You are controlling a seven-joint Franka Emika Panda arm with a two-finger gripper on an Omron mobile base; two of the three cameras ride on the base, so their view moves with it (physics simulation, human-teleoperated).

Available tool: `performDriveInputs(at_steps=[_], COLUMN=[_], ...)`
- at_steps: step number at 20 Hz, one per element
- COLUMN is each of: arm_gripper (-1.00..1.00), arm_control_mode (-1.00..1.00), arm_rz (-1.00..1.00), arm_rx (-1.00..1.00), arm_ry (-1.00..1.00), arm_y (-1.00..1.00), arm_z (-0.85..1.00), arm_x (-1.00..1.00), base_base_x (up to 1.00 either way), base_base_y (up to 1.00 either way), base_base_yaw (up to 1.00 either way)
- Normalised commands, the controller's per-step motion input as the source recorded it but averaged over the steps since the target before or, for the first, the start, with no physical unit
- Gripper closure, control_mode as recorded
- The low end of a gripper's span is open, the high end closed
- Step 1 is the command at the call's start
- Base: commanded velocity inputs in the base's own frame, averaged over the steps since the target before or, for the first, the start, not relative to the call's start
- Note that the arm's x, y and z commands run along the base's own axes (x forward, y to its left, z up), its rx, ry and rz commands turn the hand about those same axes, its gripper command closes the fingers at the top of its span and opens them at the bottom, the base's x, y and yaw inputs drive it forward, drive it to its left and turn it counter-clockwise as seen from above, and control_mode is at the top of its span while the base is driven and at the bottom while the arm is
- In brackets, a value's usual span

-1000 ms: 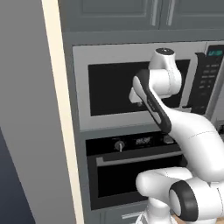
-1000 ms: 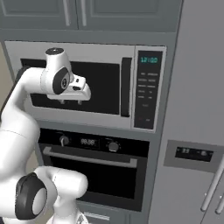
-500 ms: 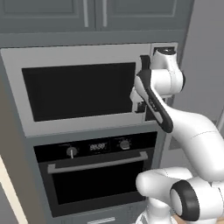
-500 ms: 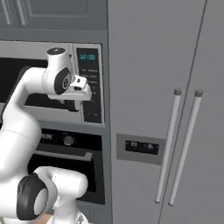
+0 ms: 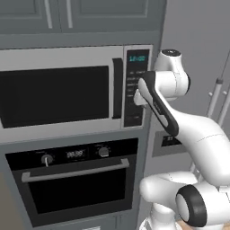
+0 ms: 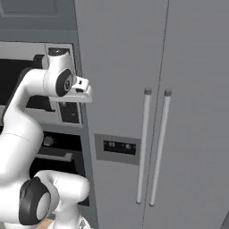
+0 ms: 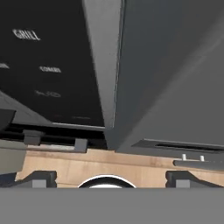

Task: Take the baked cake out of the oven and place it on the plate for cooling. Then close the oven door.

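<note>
From the left base, the oven door (image 5: 76, 191) stands shut, hiding the cake; from the right, the arm masks the oven (image 6: 67, 147) beside a fridge (image 6: 156, 112); the hand view shows the gripper (image 7: 107, 178) spread wide — empty — over wood floor (image 7: 144, 168).

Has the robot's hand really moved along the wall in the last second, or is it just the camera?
Yes. The gripper was in front of the microwave window; now it is at the keypad, nearer the fridge. The base drove too.
</note>
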Motion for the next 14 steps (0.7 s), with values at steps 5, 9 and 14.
performDriveInputs(at_steps=[5,9,14], arm_gripper=[-1.0,-1.0,-1.0], arm_control_mode=[1.0,1.0,1.0], arm_rz=[0.0,0.0,0.0], arm_rx=[0.0,0.0,0.0], arm_ry=[0.0,0.0,0.0], arm_y=[0.0,0.0,0.0], arm_z=[0.0,0.0,0.0], arm_x=[0.0,0.0,0.0], base_base_x=[0.15,0.18,0.27], base_base_y=[-0.56,-0.46,-0.24], base_base_yaw=[0.0,0.0,0.0])
